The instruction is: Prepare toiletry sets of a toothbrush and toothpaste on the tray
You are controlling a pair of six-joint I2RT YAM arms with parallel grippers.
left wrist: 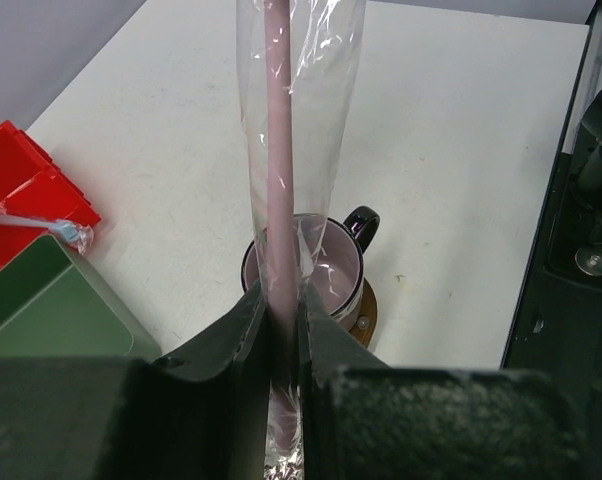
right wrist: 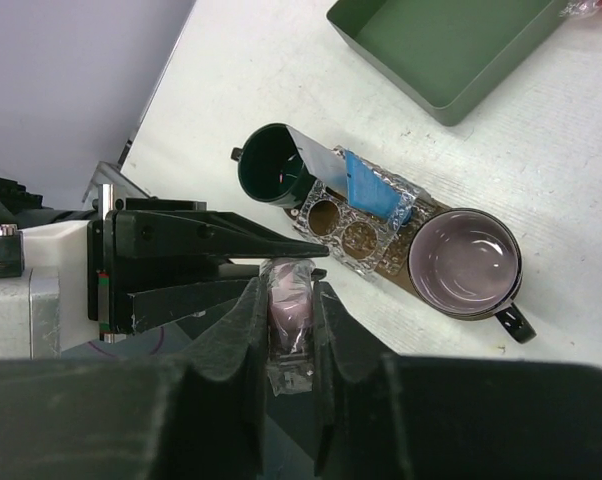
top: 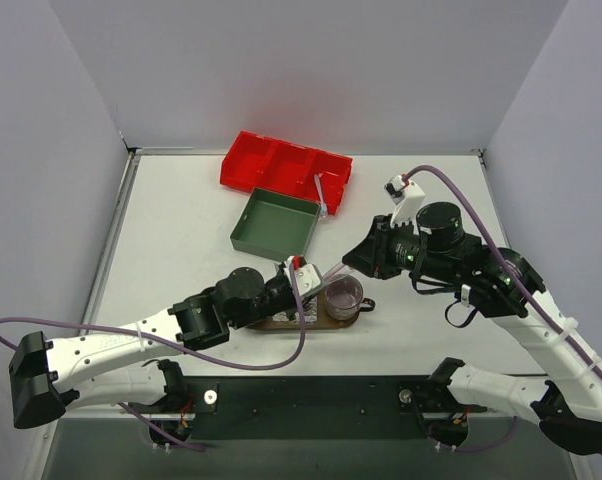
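Observation:
A pink toothbrush [left wrist: 279, 150] in a clear wrapper hangs above the table between both arms. My left gripper [left wrist: 283, 300] is shut on its handle, and my right gripper [right wrist: 291, 290] is shut on its other wrapped end [right wrist: 289, 305]. From above, the left gripper [top: 303, 278] and right gripper [top: 353, 262] meet over the brown tray [top: 281, 322]. On the tray [right wrist: 389, 264] lies a blue toothpaste tube [right wrist: 369, 183] in crinkled plastic, between a green mug [right wrist: 271, 170] and a purple mug [right wrist: 464, 262]. A pale flat tube [right wrist: 306, 150] rests on the green mug's rim.
A green square box [top: 274, 223] stands just behind the tray, and a red divided bin [top: 286, 170] lies beyond it. Another wrapped toothbrush [top: 323, 195] lies at the bin's right end. Grey walls close in the table on the left, back and right.

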